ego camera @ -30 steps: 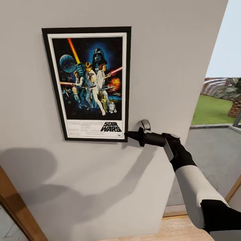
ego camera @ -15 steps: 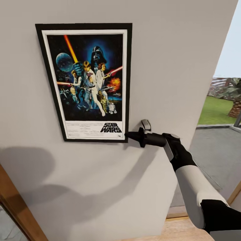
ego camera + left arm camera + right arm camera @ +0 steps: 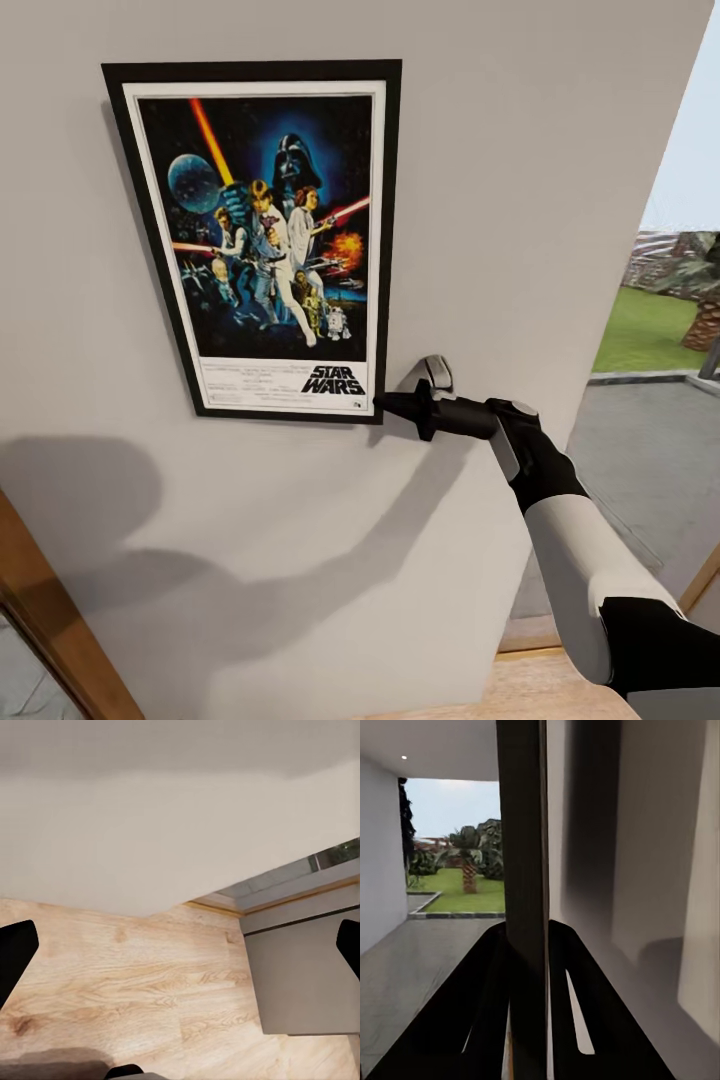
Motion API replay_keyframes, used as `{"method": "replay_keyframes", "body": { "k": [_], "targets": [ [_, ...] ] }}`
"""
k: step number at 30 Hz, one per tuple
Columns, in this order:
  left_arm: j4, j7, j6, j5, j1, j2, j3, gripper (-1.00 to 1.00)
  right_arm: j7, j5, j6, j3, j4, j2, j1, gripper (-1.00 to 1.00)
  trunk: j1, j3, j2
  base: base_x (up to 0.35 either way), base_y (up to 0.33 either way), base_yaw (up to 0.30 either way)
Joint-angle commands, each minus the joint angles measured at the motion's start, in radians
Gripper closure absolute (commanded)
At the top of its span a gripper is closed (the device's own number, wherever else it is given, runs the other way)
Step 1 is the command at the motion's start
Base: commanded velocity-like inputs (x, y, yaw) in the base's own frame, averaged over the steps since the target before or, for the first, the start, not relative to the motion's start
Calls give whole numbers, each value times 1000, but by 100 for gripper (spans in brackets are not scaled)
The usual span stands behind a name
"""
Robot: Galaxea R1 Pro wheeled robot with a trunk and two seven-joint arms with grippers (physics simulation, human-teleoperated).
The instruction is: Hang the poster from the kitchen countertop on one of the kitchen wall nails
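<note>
Matte grey wall [image 3: 520, 150], flat black-framed poster [image 3: 262, 235]

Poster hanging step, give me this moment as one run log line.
phase: hanging | poster: held just off wall | right gripper: shut on poster's lower right corner | left gripper: open, over wood floor

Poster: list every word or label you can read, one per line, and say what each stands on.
"STAR WARS": black title on the white strip at the bottom of the poster.
Fine credit lines beside and under the title: too small to read.
Small mark at the strip's lower right corner: too small to read.
No other text on the wall or the right claw.
</note>
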Motion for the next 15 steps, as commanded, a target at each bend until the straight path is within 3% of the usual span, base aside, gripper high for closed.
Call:
{"method": "replay_keyframes", "body": {
  "k": [1, 15],
  "targets": [
    [-2, 0, -5, 8, 0, 1, -8, -100, 7, 1, 16, -3, 1, 1, -1, 100, 1, -1, -1, 0, 0, 0],
    [22, 0, -5, 8, 0, -1, -9, -100, 5, 0, 6, -4, 5, 1, -1, 100, 1, -1, -1, 0, 0, 0]
  ]
}}
